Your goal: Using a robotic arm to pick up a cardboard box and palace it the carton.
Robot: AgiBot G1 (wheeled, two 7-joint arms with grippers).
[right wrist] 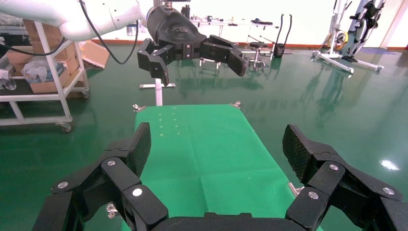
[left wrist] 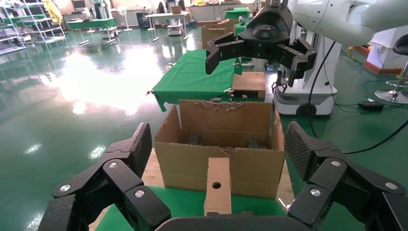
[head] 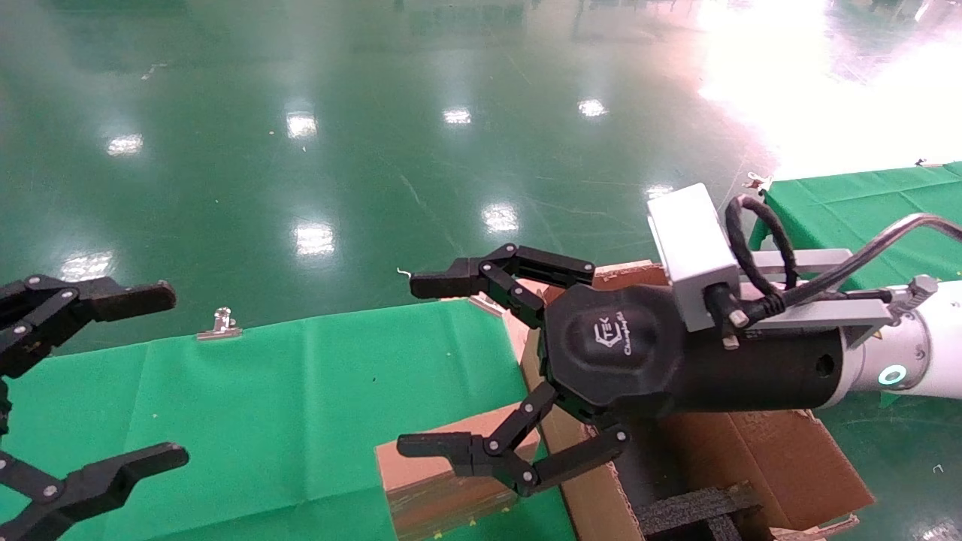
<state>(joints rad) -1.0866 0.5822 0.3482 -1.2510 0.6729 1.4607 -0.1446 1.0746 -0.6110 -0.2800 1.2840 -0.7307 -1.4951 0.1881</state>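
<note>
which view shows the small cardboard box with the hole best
The left wrist view: the cardboard box stands unobstructed on end before the carton, its round hole facing the camera. The head view shows only part of it, behind the right end effector. The right wrist view does not show it.

Your white robotic arm (head: 932,346) wears a glowing teal ring, grey camera block, looped black cable and black screw-studded fingers (head: 451,282).

Glossy green workshop floor, bright with glare

You see the shiny dark-green painted floor (head: 361,150) mirroring ceiling lights, with a white glare patch (head: 812,68) at one side. A white metal shelving trolley (right wrist: 45,96) holds cartons, a black wheeled stool (right wrist: 257,48) stands farther off, and distant green-draped tables (left wrist: 91,23) line the hall.
</note>
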